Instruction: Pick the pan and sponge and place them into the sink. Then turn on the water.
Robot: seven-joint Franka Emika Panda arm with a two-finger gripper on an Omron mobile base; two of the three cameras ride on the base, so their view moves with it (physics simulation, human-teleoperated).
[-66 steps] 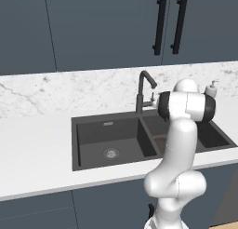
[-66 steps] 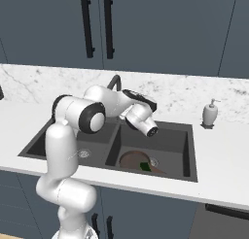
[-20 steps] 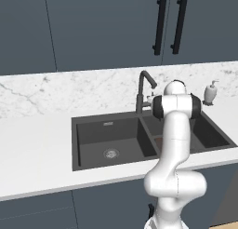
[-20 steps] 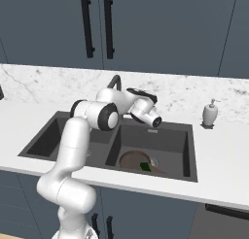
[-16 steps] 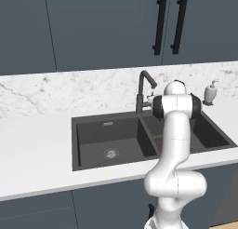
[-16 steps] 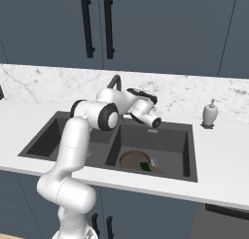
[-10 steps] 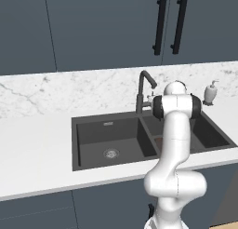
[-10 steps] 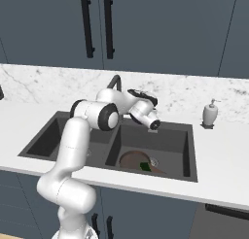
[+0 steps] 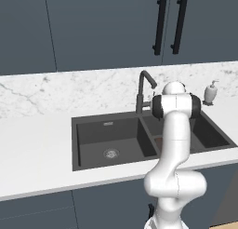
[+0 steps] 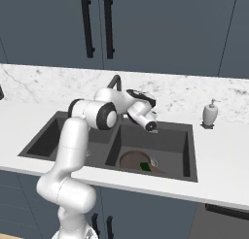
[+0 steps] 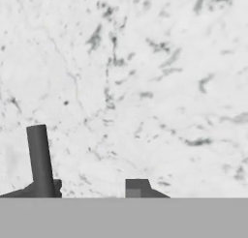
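Arm has swung from right basin toward faucet [image 10: 115, 82]; pincer [image 10: 151, 127], partly open and empty, sits just right of its lever.

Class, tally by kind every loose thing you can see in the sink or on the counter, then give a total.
Pan: 1
Sponge: 1
Soap dispenser: 1
Total: 3

A kitchen is shown: a double-basin sink [image 9: 111, 130] with an arched faucet [image 9: 143, 89] is set into a white marble table [image 9: 37, 149], and dark cabinets [image 10: 160, 29] are mounted above.
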